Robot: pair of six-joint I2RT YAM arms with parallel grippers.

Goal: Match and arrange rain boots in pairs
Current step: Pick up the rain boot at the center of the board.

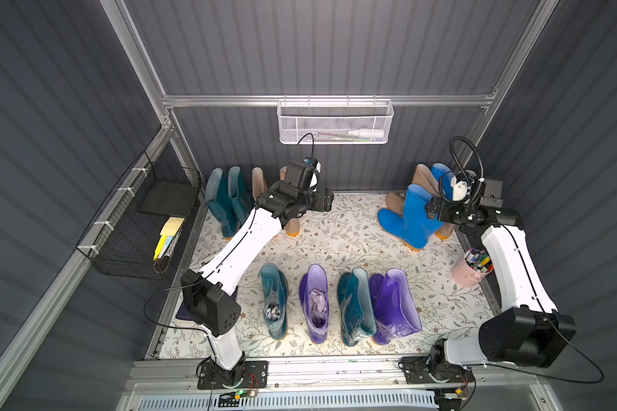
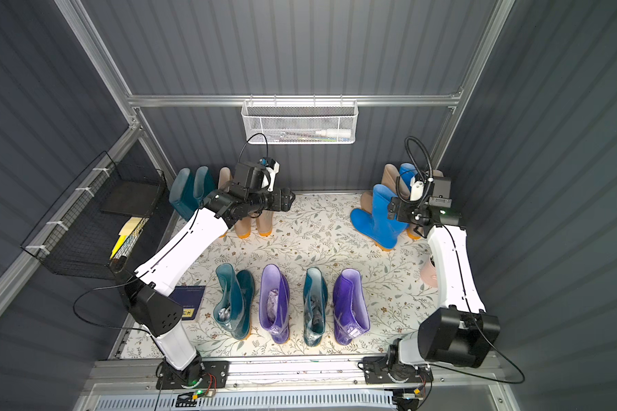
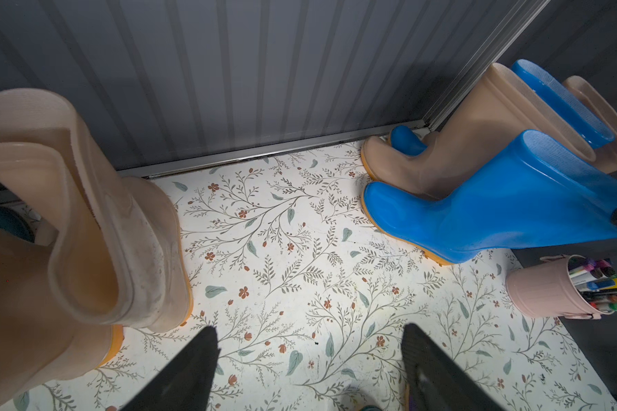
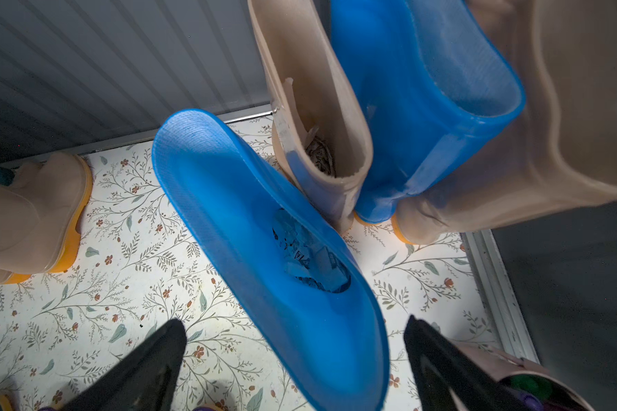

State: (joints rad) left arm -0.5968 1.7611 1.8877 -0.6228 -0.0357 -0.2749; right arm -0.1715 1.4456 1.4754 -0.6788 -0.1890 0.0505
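Left jaws gape wide, gripping nothing; right jaws, wide too, straddle a blue boot point(image 4: 214, 185), back-right corner of the worktop point(image 1: 335, 231).

Rain boots point(image 1: 316, 299) stand in rows (front row alternates teal, purple).

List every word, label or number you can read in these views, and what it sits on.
No text here is readable.
Dark blue booklet: gold print on its cover, too small to read.
Crumpled paper stuffing inside the bright blue rubber boot: printed marks, blurred.
Markers in the small pink cup: barrel labels too small to read.
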